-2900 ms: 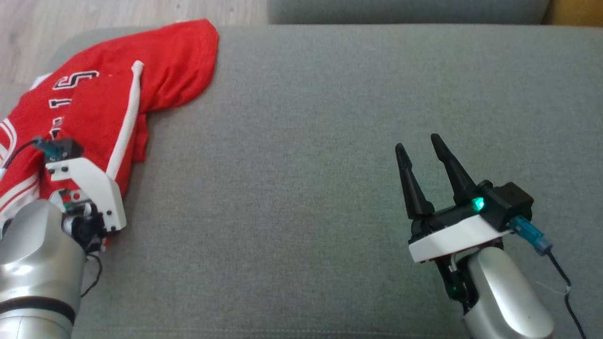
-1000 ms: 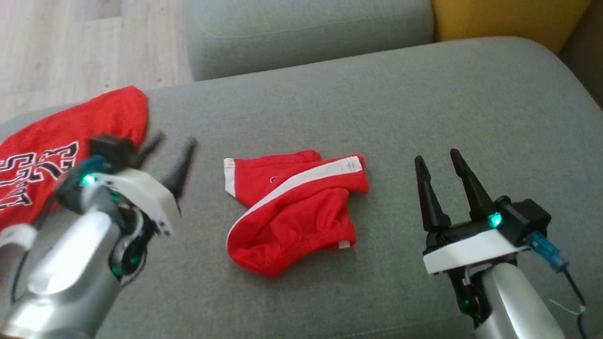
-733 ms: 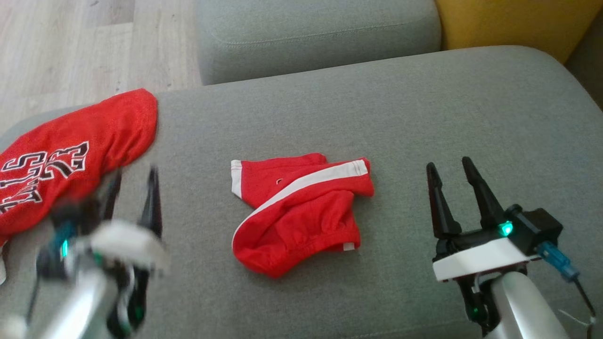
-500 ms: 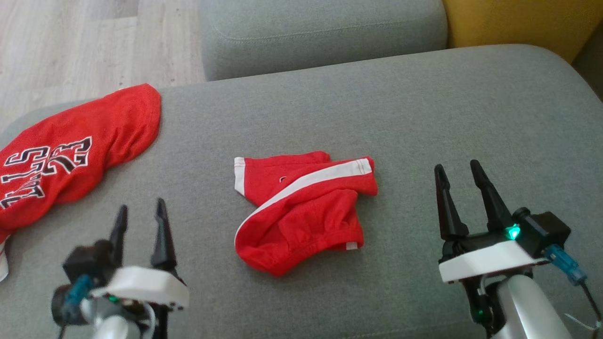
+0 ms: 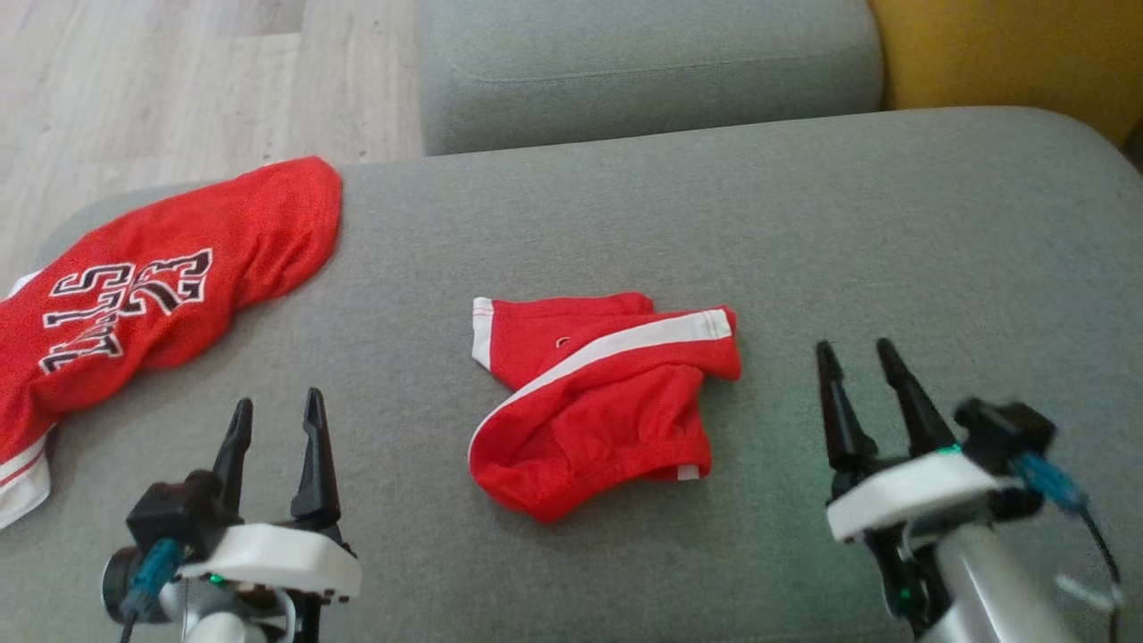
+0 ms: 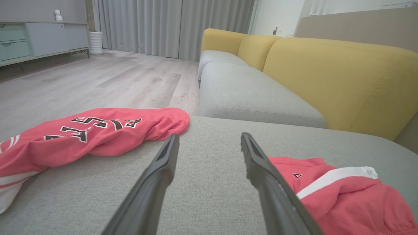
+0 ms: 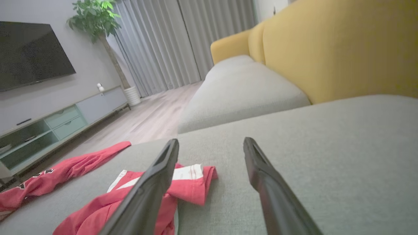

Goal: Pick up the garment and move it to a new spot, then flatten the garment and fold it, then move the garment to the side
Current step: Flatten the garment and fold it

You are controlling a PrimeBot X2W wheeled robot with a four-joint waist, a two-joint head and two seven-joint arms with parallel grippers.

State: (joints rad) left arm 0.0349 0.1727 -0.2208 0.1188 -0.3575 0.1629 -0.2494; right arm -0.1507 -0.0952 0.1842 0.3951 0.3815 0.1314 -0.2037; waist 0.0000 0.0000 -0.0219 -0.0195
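The garment (image 5: 607,411) is a pair of red shorts with a white side stripe. It lies crumpled at the middle of the grey sofa seat (image 5: 893,223), with nothing holding it. My left gripper (image 5: 277,402) stands open at the lower left, well clear of the shorts. In the left wrist view the left gripper (image 6: 209,137) has bare seat between its fingers, and the shorts (image 6: 343,195) lie to its right. My right gripper (image 5: 853,348) is open just right of the shorts. The right wrist view has my right gripper (image 7: 210,141) empty, the shorts (image 7: 189,186) behind its left finger.
A red jersey with black-and-white lettering (image 5: 152,286) lies over the seat's left end, hanging past the edge. A second grey seat cushion (image 5: 643,71) and a yellow backrest (image 5: 1009,54) lie beyond. Wooden floor (image 5: 179,89) is at the far left.
The shorts, earlier with the jersey at the left, now lie loose at the seat's middle. My left arm has swung back to the lower left, open. The head camera has shifted.
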